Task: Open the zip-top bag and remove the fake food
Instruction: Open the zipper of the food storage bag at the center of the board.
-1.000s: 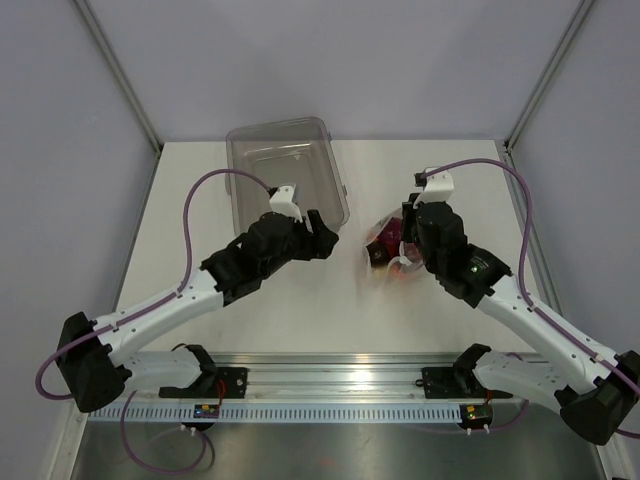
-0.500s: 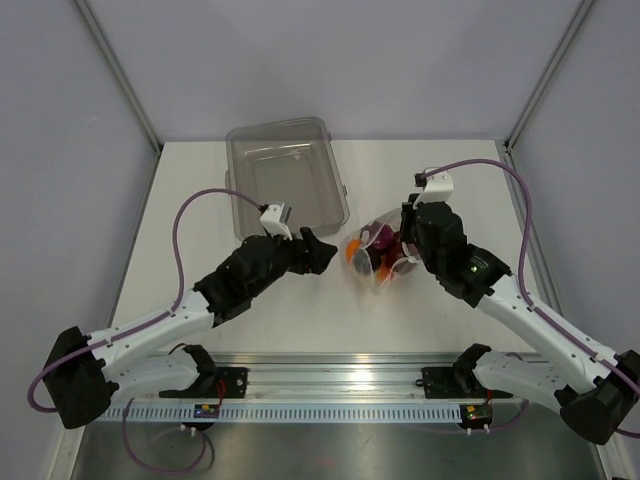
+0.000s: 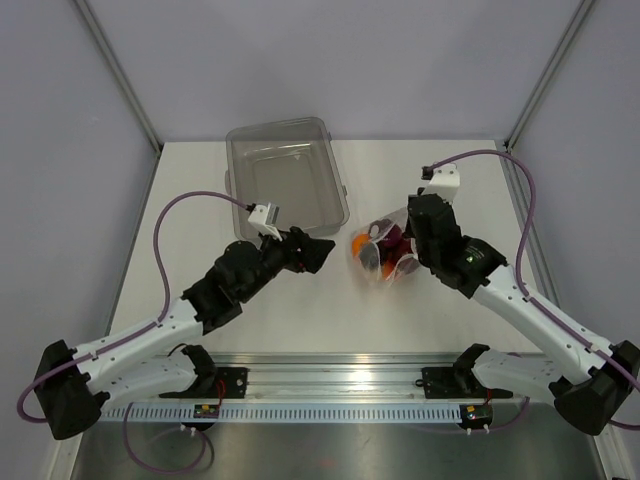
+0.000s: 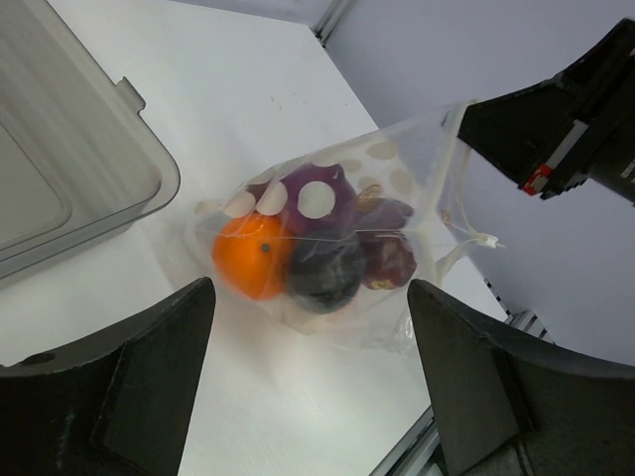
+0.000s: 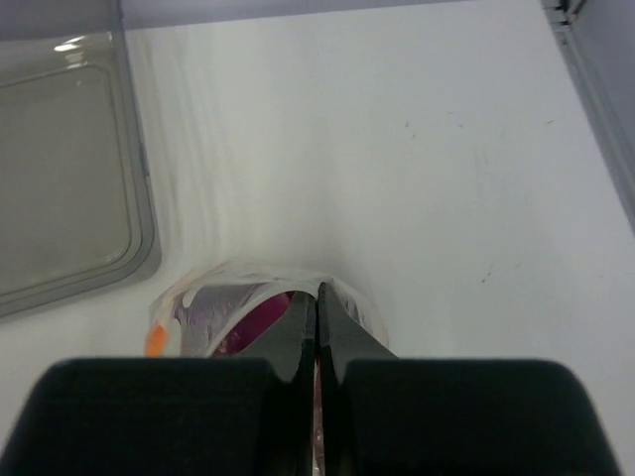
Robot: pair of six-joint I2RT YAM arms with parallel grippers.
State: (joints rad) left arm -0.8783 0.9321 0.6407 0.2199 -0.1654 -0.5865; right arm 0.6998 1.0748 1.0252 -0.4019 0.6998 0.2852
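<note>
Pinching the top edge of the zip-top bag (image 3: 385, 252): right gripper (image 5: 317, 297), jaws fully closed, plastic clamped between the fingertips. Wrist view shows the bag film bunched on both sides of the closed tips.

Left gripper (image 3: 322, 250) is wide open and holds nothing. It points at the bag from the left, near it but not touching. Both its fingers (image 4: 159, 357) frame the bag in its wrist view, with bare table (image 3: 300, 320) between them and the plastic.

The bag sits right of table centre, just off the near-right corner of the clear bin (image 3: 285, 180) and apart from it. Its top corner is pulled up toward the right gripper, and the belly looks to rest on the table. Contact underneath can't be confirmed.

The fake food (image 3: 375, 250) is all inside the bag. Visible through the dotted plastic:
- orange piece (image 4: 253, 260) on the bin side
- purple piece (image 4: 313, 193) above it
- dark round piece (image 4: 322, 278) in the middle
- dark red piece (image 4: 392, 260) on the right gripper side

Whether the zip is open or shut can't be told from any view.
</note>
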